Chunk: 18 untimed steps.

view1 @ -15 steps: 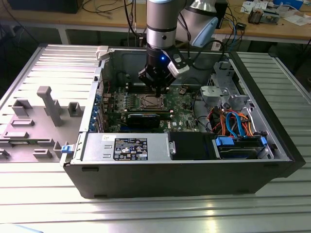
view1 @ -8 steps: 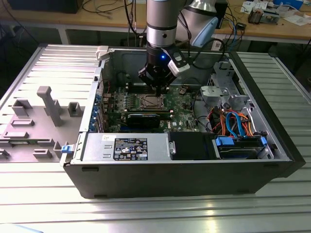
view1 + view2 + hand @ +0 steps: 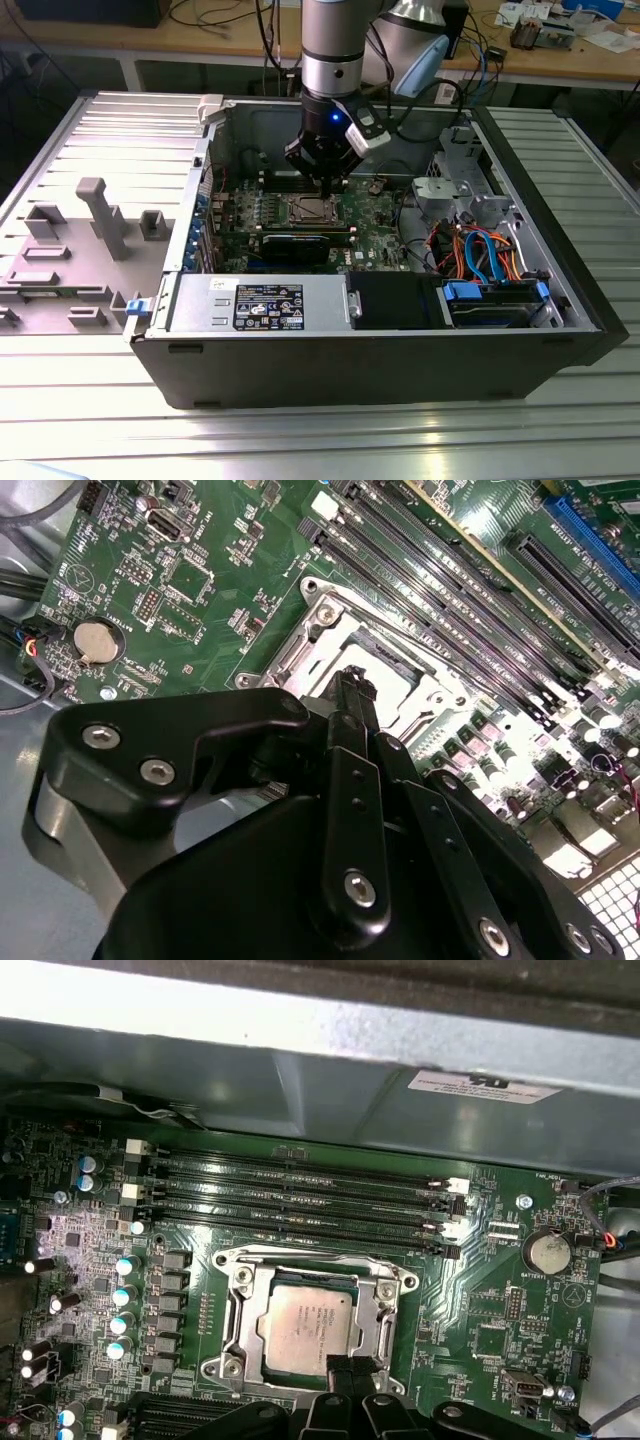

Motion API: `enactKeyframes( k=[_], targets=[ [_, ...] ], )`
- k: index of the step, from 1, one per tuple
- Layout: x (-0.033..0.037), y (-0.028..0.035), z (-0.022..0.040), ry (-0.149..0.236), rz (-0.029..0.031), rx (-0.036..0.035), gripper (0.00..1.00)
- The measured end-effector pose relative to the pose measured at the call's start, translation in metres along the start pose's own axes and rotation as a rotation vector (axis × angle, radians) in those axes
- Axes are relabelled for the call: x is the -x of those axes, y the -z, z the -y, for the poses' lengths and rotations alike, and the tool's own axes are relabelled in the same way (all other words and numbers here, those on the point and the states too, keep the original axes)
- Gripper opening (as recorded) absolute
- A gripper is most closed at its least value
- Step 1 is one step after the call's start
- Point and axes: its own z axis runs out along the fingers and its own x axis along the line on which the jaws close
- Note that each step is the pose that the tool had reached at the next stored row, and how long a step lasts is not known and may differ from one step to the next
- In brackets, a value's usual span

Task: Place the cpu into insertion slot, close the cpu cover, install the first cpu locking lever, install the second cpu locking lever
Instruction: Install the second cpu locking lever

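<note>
The cpu point(image 3: 305, 1325) lies flat in the insertion slot point(image 3: 312, 209), pale metal face up. The cpu cover point(image 3: 384, 1305), a silvery frame, lies down around it, with the chip showing through its window. My gripper point(image 3: 350, 1368) hangs just over the socket's edge nearest the first wrist camera, black fingers pressed together with nothing seen between them. In the exterior view the gripper point(image 3: 326, 185) reaches down into the open computer case right above the socket. The second wrist view has the gripper point(image 3: 350, 685) tip over the cover point(image 3: 300, 650).
Long black memory slots point(image 3: 300, 1195) run just beyond the socket, toward the case wall point(image 3: 300, 1070). A black expansion card point(image 3: 300, 245) and the grey power-supply box point(image 3: 260, 300) sit nearer the exterior camera. Coloured cables point(image 3: 480, 250) fill the exterior view's right. A grey fixture point(image 3: 100, 215) stands outside the case.
</note>
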Motion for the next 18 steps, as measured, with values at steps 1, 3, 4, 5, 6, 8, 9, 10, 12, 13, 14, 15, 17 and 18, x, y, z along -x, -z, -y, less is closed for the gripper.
enactKeyframes(
  k=[1,3,4,5,6,8,9,10,12,13,14,15,17,18],
  targets=[
    [-0.0001,0.0001,0.0004,0.0,-0.0002,-0.0003,0.11],
    [-0.0002,-0.0005,0.0016,0.0,0.0001,0.0,0.11],
    [-0.0006,-0.0011,0.0045,0.0,0.0003,0.003,0.11],
    [-0.0009,-0.0015,0.0071,-0.001,0.0022,0.0176,0.11],
    [-0.0013,-0.0017,0.0104,-0.001,0.0037,0.0302,0.11],
    [-0.0023,-0.0027,0.0183,-0.002,0.0065,0.0531,0.11],
    [-0.0026,-0.0029,0.0208,-0.002,0.0073,0.0598,0.11],
    [-0.0029,-0.0031,0.0227,-0.002,0.0078,0.0643,0.11],
    [-0.0038,-0.0039,0.0299,-0.002,0.0097,0.0787,0.11],
    [-0.0041,-0.0041,0.0326,-0.003,0.0102,0.084,0.11],
    [-0.0044,-0.0045,0.0353,-0.003,0.0109,0.0893,0.11],
    [-0.0048,-0.0047,0.0376,-0.003,0.0114,0.093,0.11],
    [-0.0058,-0.0056,0.0448,-0.003,0.0126,0.1028,0.11],
    [-0.0067,-0.0062,0.0486,-0.003,0.0132,0.1076,0.11]
  ],
)
